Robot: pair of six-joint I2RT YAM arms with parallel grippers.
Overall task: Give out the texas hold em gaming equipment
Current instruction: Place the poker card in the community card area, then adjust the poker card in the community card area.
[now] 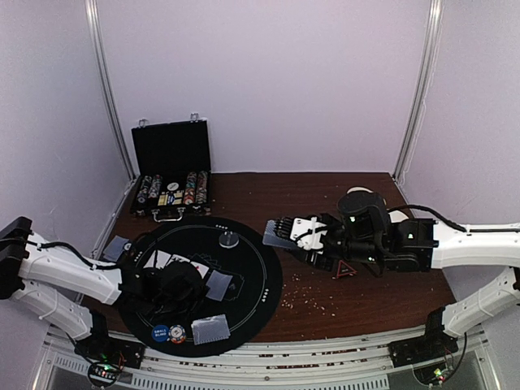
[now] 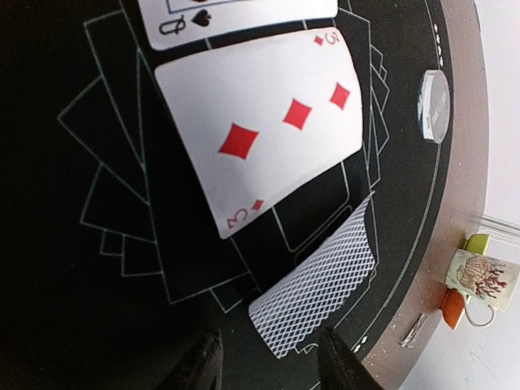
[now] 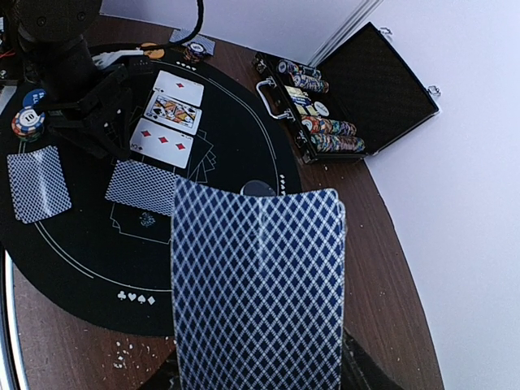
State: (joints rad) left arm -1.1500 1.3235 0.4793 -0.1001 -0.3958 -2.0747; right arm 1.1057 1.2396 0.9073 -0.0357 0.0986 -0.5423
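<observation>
Bottom edge of the left wrist view: left gripper (image 2: 272, 367) with jaws apart, pinching nothing, a corner of a face-down card (image 2: 317, 284) lying between the two dark fingers (image 2: 203, 366). Higher up, a three of diamonds (image 2: 272, 134) face up, then a queen of spades (image 2: 236, 16) cut by the top edge, all on the black mat (image 2: 65, 244). At right, a grey disc (image 2: 435, 106) on the mat. At lower right, past the mat's rim, a patterned mug (image 2: 479, 280), seen clearly from this camera only.

Bottom centre of the right wrist view: right gripper (image 3: 260, 378) clamped on a deck of cards (image 3: 256, 276), diamond-patterned backs toward the lens, filling the lower middle. Beyond it, upper left, the same face-up row plus a third face-up card (image 3: 180, 88). Chips (image 3: 26, 122) at the left edge, and an open black case (image 3: 366, 89) at upper right.

Overhead alone takes in both arms: left one low over the mat at lower left, right one at mid-right above the brown table (image 1: 366, 301), deck near the mat's upper right rim.
</observation>
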